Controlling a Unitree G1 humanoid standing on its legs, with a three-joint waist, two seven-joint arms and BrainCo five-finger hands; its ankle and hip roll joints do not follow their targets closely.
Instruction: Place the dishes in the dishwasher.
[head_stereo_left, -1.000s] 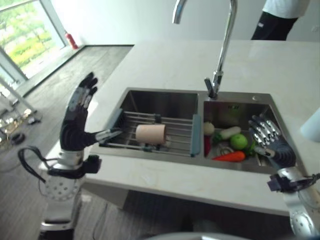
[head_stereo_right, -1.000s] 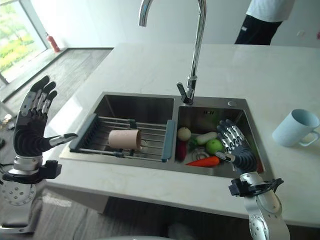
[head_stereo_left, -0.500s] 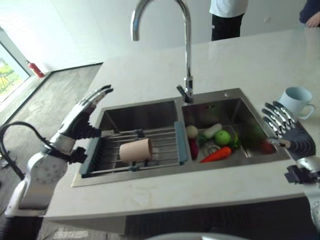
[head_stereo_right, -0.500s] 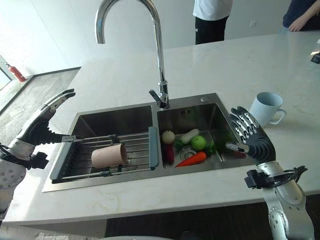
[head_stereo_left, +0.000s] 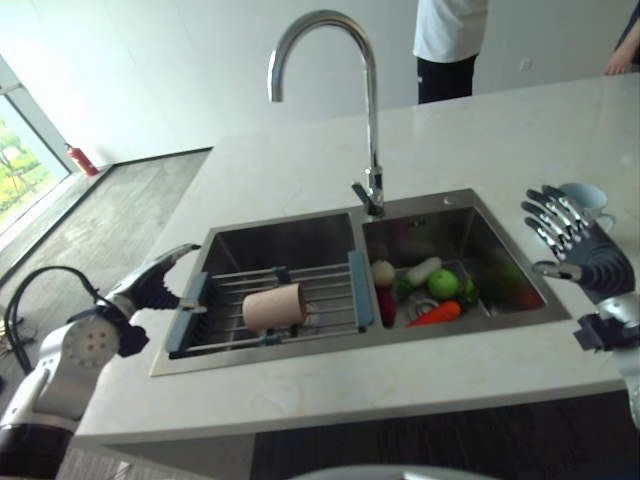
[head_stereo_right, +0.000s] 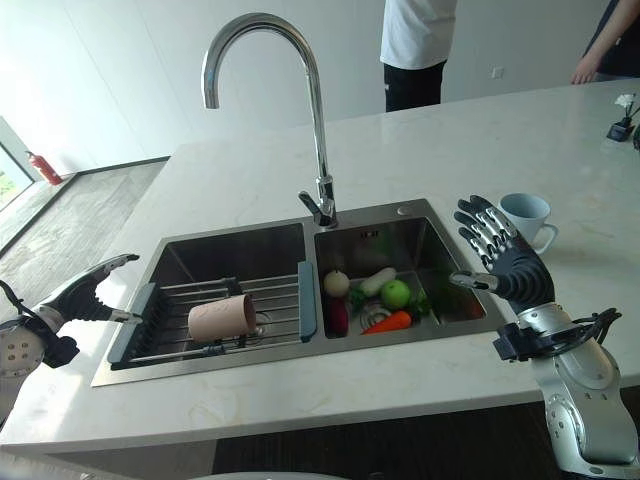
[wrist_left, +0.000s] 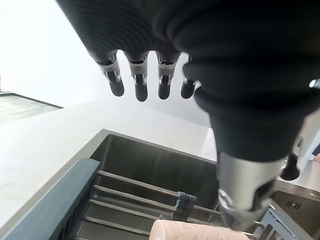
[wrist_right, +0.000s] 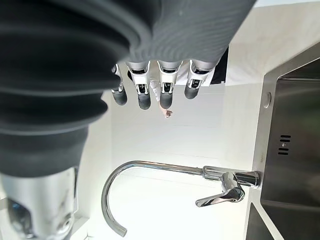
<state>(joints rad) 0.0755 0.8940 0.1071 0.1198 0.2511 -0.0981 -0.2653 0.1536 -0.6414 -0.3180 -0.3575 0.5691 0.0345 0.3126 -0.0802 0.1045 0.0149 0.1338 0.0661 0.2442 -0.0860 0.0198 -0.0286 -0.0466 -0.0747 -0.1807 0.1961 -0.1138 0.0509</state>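
- A double sink (head_stereo_right: 255, 238) is set in a pale bench (head_stereo_right: 420, 150), with a tall curved tap (head_stereo_right: 318, 190) at the far side between the two basins.
- In the left basin a wire rack (head_stereo_right: 275, 300) with blue-grey ends is laid across, and a beige cup (head_stereo_right: 222, 318) is seen lying on its side on the rack, mouth turned to the right.
- In the right basin a white round vegetable (head_stereo_right: 336, 283), a dark red one (head_stereo_right: 336, 314), a pale long one (head_stereo_right: 378, 280), a green apple (head_stereo_right: 396, 293) and a carrot (head_stereo_right: 390, 322) are gathered close together.
- A pale blue mug (head_stereo_right: 526, 216) is stood upright on the bench right of the sink, just beyond the right hand.
- The left hand (head_stereo_right: 85, 293) is held low over the bench at the rack's left end, its fingers (wrist_left: 141, 86) spread straight and holding nothing; whether the rack is touched cannot be told.
- The right hand (head_stereo_right: 508, 264) is raised over the sink's right rim, palm turned toward the basin, its fingers (wrist_right: 145, 87) wide and empty.
- Two people are partly seen standing at the far side of the bench: one in a white top (head_stereo_right: 420, 30), and an arm (head_stereo_right: 600, 45) at the right edge.
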